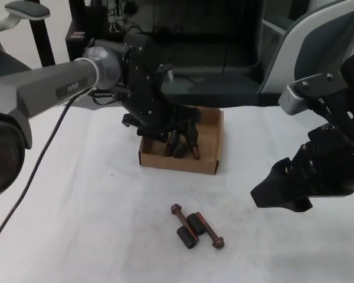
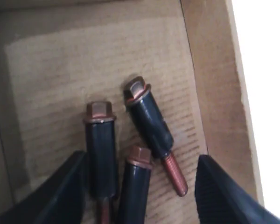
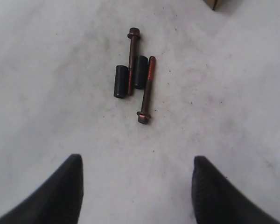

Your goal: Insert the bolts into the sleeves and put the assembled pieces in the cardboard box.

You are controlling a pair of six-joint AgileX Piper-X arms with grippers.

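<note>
**Three pieces boxed, two bolts and two sleeves left loose**

At the left, the left end effector (image 2: 140, 191) is held released and wide open, low inside the cardboard box (image 2: 210, 70), where three assembled pieces (image 2: 149, 123) are lying together. Nearer, at centre on the bench (image 1: 76, 224), two bolts (image 3: 130, 60) and two sleeves (image 3: 121, 81) are packed side by side. To the right, the right end effector (image 3: 137, 186) is hung above them, likewise released. Since these parts are touching, a sleeve could be sent rolling when one bolt is gripped.

cardboard box (image 1: 209, 147): partly behind left arm (image 1: 53, 85) | two assembled pieces (image 2: 101, 154) (image 2: 135, 191): ends cut off
</note>
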